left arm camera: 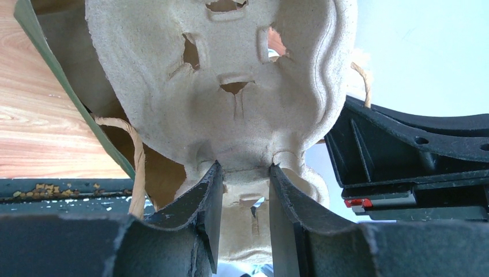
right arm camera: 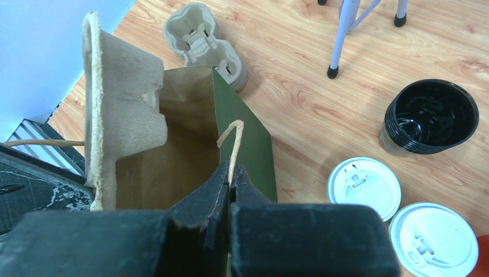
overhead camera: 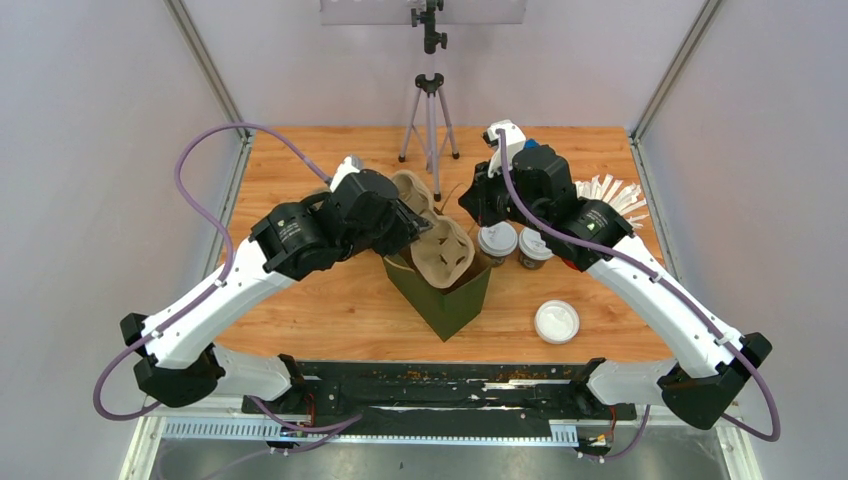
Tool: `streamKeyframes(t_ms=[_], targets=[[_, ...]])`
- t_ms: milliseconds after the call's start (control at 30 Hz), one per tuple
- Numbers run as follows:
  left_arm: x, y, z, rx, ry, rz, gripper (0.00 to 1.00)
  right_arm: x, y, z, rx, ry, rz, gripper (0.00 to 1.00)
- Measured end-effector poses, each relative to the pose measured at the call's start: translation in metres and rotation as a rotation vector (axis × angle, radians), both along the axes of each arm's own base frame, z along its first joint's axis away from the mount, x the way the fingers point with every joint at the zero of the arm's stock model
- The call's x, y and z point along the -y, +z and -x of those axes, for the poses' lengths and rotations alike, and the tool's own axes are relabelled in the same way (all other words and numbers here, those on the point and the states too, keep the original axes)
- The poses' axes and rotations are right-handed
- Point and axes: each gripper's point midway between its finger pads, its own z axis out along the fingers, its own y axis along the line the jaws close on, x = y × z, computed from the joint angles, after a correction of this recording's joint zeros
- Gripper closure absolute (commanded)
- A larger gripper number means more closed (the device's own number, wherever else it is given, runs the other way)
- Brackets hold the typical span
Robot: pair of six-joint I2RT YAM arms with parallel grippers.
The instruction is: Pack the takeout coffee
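Two dark paper cups with white lids [overhead camera: 497,240] [overhead camera: 534,247] stand on the table just right of an open green paper bag [overhead camera: 445,305]. They also show in the right wrist view [right arm camera: 364,187] [right arm camera: 433,239]. My left gripper [overhead camera: 412,235] [left arm camera: 242,173] is shut on the edge of a pulp cup carrier [overhead camera: 442,253] [left arm camera: 230,86] and holds it tilted in the bag's mouth. My right gripper [overhead camera: 477,220] [right arm camera: 230,173] is shut on the bag's twine handle [right arm camera: 233,141], beside the cups. The carrier is only partly inside the bag [right arm camera: 124,115].
A second pulp carrier [overhead camera: 412,190] [right arm camera: 202,37] lies behind the bag. A stack of black lidless cups [right arm camera: 431,115] stands right of it. A loose white lid [overhead camera: 556,321] lies front right. A tripod [overhead camera: 430,120] stands at the back. White packets [overhead camera: 612,192] lie far right.
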Motion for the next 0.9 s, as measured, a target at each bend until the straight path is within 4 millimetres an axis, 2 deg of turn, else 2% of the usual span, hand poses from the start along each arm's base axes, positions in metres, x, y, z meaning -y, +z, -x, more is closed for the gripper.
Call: streamKeyframes(t_ms=[367,633,900], targets=[[0.002,-0.009,-0.001,-0.022,0.012,-0.005,0.71,-0.003,0.006,-0.004,0.043,0.018,0.002,1.0],[0.01,-0.039,-0.008,-0.086,0.032,-0.097,0.72,-0.008,0.005,-0.003,0.038,0.042,-0.004,1.0],[0.006,-0.051,-0.011,-0.115,0.054,-0.171,0.72,-0.01,0.005,-0.001,0.038,0.057,-0.011,1.0]])
